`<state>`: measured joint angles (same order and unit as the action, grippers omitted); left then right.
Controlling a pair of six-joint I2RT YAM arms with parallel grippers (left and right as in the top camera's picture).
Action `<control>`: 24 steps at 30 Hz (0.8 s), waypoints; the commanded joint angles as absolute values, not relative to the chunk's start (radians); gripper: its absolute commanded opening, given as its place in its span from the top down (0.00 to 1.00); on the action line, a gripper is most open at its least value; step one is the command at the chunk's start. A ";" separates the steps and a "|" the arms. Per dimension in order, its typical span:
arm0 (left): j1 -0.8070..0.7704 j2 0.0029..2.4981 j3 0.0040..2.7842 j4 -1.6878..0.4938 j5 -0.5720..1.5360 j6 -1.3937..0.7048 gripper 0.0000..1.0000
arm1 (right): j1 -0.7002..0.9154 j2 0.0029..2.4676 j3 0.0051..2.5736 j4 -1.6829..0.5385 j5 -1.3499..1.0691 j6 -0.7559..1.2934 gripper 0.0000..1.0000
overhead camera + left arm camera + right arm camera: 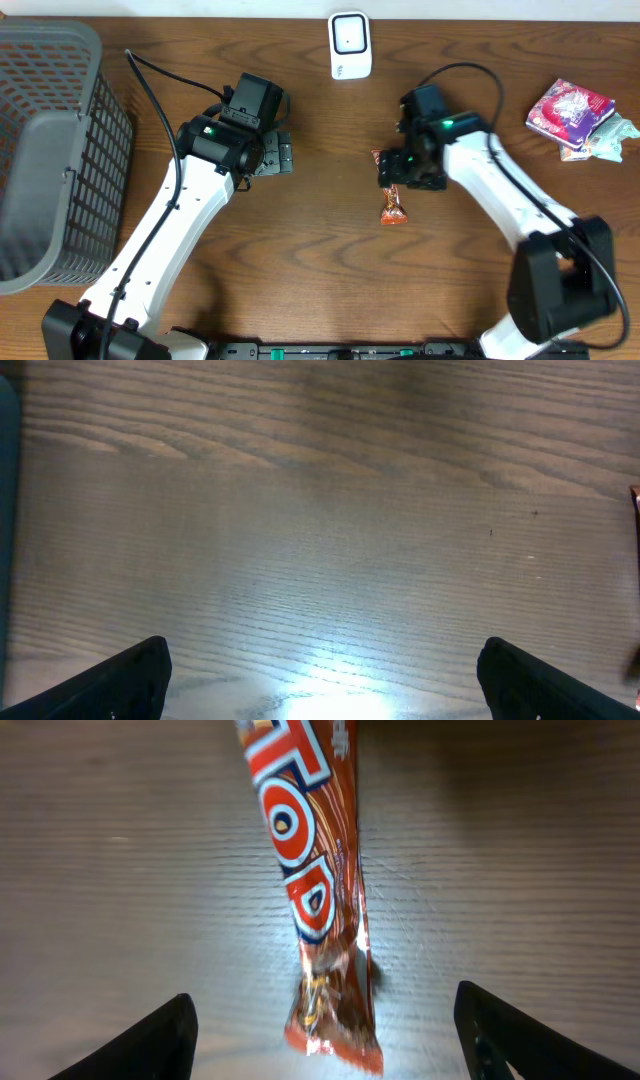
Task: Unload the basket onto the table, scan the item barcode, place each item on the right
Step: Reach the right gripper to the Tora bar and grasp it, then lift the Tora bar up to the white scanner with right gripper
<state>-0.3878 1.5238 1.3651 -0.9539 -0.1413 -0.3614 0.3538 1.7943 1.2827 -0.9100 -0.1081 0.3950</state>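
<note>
Right gripper point(322, 1035): the snack bar point(312, 890) lies lengthwise in the gap between the spread fingers. Bare table point(120, 870) shows on both sides of it, and neither finger touches the wrapper.

Left gripper point(325, 680): only bare wood lies ahead and between the spread fingers.

The strip between the two grippers is free. Beyond it, farther ahead, stands the white scanner point(350, 45).

Well to the left gripper's outer side, the wire basket point(105, 130) blocks passage. Well to the right gripper's outer side lie loose packets point(575, 115).
</note>
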 commanded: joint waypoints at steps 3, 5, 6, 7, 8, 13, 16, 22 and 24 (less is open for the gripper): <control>-0.386 1.515 1.357 -0.957 -0.162 -0.352 0.02 | 0.401 1.888 1.281 -0.884 -0.005 0.460 0.32; -0.386 1.515 1.357 -0.957 -0.163 -0.352 0.02 | 0.408 1.914 1.281 -0.876 -0.005 0.460 0.41; -0.386 1.515 1.357 -0.957 -0.163 -0.352 0.02 | 0.413 1.927 1.281 -0.870 -0.006 0.460 0.46; -0.386 1.515 1.357 -0.957 -0.163 -0.352 0.02 | 0.419 1.938 1.281 -0.863 -0.006 0.460 0.52; -0.386 1.515 1.357 -0.957 -0.163 -0.352 0.02 | 0.423 1.950 1.281 -0.855 -0.006 0.460 0.55; -0.386 1.515 1.357 -0.957 -0.163 -0.352 0.02 | 0.451 1.998 1.281 -0.826 -0.004 0.459 0.67; -0.386 1.515 1.357 -0.957 -0.163 -0.352 0.02 | 0.457 2.016 1.281 -0.813 -0.001 0.460 0.86; -0.386 1.515 1.357 -0.957 -0.163 -0.352 0.02 | 0.458 2.034 1.280 -0.795 0.003 0.464 0.99; -0.386 1.515 1.357 -0.957 -0.162 -0.352 0.02 | 0.453 2.026 1.293 -0.801 0.011 0.463 0.99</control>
<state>-0.3878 1.5238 1.3651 -0.9539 -0.1413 -0.3618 0.4500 1.9877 1.2881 -0.8104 -0.0051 0.4595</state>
